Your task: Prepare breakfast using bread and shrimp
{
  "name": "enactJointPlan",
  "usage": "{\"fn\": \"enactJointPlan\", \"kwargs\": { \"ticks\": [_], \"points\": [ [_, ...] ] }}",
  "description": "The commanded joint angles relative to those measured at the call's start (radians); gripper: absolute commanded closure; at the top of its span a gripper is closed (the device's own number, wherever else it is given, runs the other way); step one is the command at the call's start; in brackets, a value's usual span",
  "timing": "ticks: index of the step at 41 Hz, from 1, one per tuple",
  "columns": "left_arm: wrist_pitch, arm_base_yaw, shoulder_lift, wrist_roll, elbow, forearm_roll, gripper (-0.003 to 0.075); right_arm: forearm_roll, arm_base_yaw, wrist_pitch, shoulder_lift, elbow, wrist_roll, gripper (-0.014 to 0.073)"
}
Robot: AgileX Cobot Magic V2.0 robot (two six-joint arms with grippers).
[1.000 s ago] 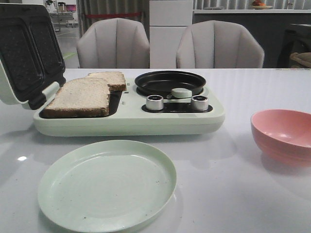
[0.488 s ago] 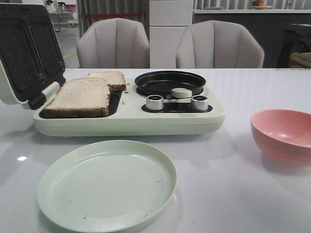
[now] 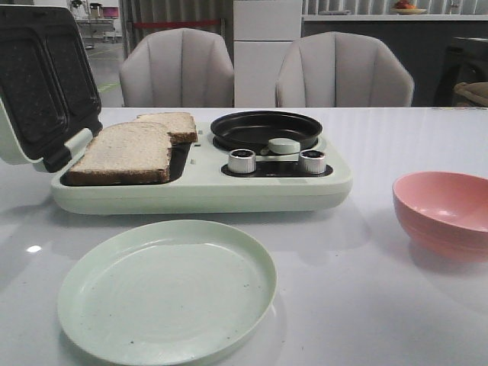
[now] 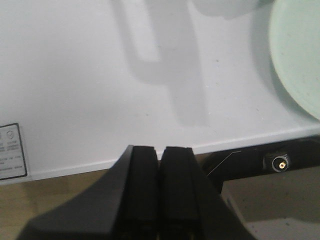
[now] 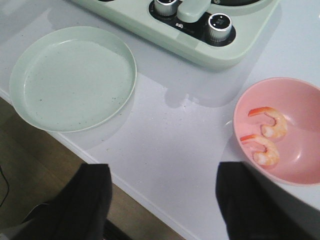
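Clearly the shrimp (image 5: 264, 150) (two in the pink bowl (image 5: 295, 172)) lie nearest the right pincer (image 5: 162, 200), spread wide, while the left pincer (image 4: 160, 185) is closed.

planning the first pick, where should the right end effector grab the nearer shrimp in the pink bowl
Probably from straight above, pinching the thick pale body of the nearer shrimp across its curve. It lies flat in the pink bowl, whose rim blocks a sideways approach; the other shrimp lies close beside it.
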State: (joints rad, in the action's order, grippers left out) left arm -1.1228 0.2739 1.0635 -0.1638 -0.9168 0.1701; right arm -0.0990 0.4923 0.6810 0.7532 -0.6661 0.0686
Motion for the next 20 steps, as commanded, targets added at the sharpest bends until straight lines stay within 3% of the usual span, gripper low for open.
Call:
{"fn": "enactJointPlan", "kwargs": {
  "ticks": [1,6,10,14,20],
  "points": [
    [0.069,-0.196,0.013,0.145,-0.074,-0.149,0.0615,-0.002,-0.003,-0.066,-0.007,-0.027,0.002,0.0056],
    [0.126,-0.452,0.072,0.334,-0.142,-0.411,0.0616,-0.002,-0.003,-0.066,-0.007,-0.027,0.002,0.0056],
    [0.138,-0.586,0.134,0.426,-0.206,-0.58,0.0621,-0.002,-0.003,-0.066,-0.007,-0.027,0.002,0.0056],
    [0.143,-0.648,0.209,0.47,-0.278,-0.684,0.0621,-0.002,-0.003,-0.066,-0.007,-0.027,0.002,0.0056],
    [0.179,-0.656,0.327,0.47,-0.405,-0.728,0.0621,-0.002,-0.003,-0.066,-0.007,-0.027,0.002,0.0056]
  ]
}}
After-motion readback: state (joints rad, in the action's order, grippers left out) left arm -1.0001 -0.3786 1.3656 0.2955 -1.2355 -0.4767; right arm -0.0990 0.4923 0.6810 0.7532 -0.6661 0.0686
